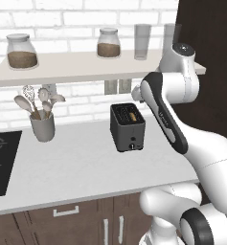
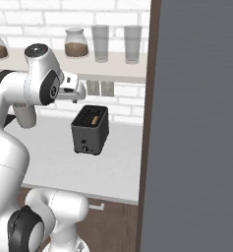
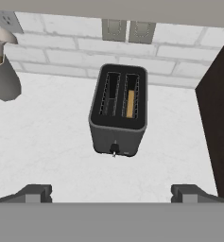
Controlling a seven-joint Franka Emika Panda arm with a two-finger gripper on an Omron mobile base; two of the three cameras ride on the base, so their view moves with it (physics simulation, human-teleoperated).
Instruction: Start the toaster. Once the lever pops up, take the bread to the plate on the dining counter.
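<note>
The pale worktop (image 1: 81, 167) runs along a white brick wall (image 1: 86, 103), with a black hob (image 1: 0, 160) at its left end and a tall dark cabinet side (image 2: 196, 128) closing it on the right. Above it a shelf (image 1: 62, 67) carries two lidded jars (image 1: 21, 50) and two drinking glasses (image 1: 142, 41). The white arm (image 1: 177, 119) reaches up and forward over the worktop. The dark grey toaster (image 1: 127, 127) stands near the wall below a pair of wall outlets (image 3: 127, 30), well apart from the grey utensil cup (image 1: 43, 127) to its left. The gripper (image 3: 111, 193) hovers above and in front of the toaster, fingers spread wide and holding nothing. The bread (image 3: 130, 103) sits down in the toaster's right-hand slot in the hand view. The lever (image 3: 114, 149) shows low on the narrow face turned toward the arm.
</note>
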